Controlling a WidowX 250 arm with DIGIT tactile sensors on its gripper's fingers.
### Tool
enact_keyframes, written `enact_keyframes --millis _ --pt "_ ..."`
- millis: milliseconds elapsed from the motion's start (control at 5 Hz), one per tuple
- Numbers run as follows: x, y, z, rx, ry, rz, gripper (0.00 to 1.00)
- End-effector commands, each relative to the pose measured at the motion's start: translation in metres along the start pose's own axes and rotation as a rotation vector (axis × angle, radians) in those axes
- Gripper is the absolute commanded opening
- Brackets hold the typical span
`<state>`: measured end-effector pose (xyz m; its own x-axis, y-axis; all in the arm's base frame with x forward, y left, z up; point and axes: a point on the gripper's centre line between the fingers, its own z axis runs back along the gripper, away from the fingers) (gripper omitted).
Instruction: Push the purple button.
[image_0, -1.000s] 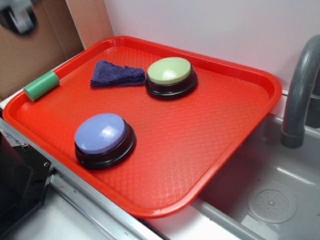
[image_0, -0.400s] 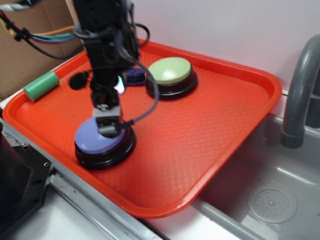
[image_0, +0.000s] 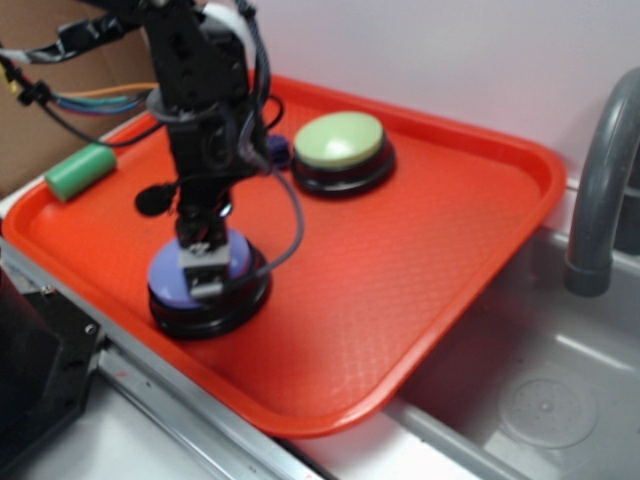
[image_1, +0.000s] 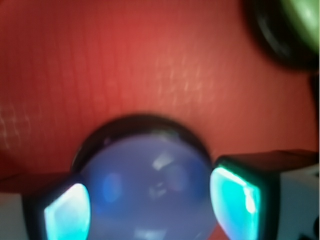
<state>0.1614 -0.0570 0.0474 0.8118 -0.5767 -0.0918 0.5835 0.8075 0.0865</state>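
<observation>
One second ago the red tray (image_0: 470, 250) held only its objects, with no arm over it; since then the arm has swung in from the far left and come down, and the gripper (image_0: 203, 268) now sits lower on the purple button (image_0: 208, 288) than it did a moment earlier. The button stays at the near left of the tray, well apart from the green button (image_0: 342, 150) at the far side, so the arm is on the right target. From the exterior view the gripper tip seems to rest on the lavender dome, which suggests the press is under way or about to land; whether the dome has sunk cannot be told. In the wrist view the purple button (image_1: 147, 187) fills the lower middle, and the two fingertips (image_1: 235, 197) stand apart on either side of the dome, glowing teal. The jaws are spread about as wide as the dome and grasp nothing. A green cylinder (image_0: 80, 171) lies on the tray's far left rim, clear of the work.
</observation>
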Motion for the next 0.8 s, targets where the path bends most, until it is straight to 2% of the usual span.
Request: enact_keyframes --millis 0,200,600 --pt "-0.007 -0.011 -0.012 -0.057 -0.003 0.143 1.00" --pt "-0.007 -0.007 -0.006 -0.035 -0.037 0.130 1.00" --pt "-0.005 0.005 0.045 -0.013 -0.108 0.108 1.00"
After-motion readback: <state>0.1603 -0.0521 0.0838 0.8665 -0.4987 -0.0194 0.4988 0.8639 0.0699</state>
